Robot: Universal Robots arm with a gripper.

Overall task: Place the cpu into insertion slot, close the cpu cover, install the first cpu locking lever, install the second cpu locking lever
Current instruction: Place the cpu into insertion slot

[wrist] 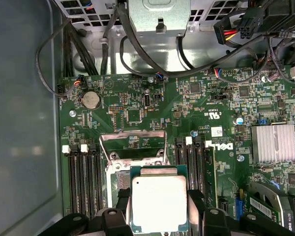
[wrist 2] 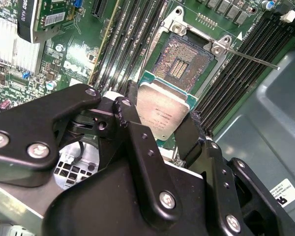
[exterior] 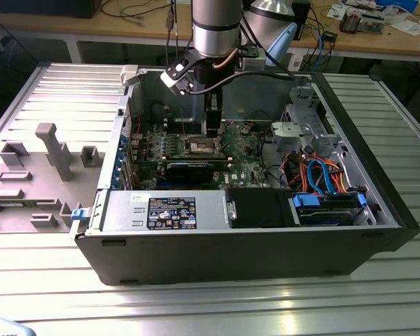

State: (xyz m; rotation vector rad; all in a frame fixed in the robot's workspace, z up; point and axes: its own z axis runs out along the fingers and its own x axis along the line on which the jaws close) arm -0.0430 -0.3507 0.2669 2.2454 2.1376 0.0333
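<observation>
Though partly out of sight behind the cpu [wrist 2: 166, 110], the insertion slot [wrist 2: 181, 63] bare, the hand [wrist 2: 160, 120] tight on the cpu

The single arm [exterior: 215, 21] drops straight down from the top of the exterior view, its silver wrist segment [exterior: 215, 40] upright above the dark gripper [exterior: 212, 124]. In the second wrist view, the black fingers [wrist 2: 133, 129] press against opposite edges of the cpu [wrist 2: 163, 112], gripping the chip between them. The first wrist view shows the chip [wrist: 159, 204] held level between the fingers [wrist: 114, 219].
</observation>
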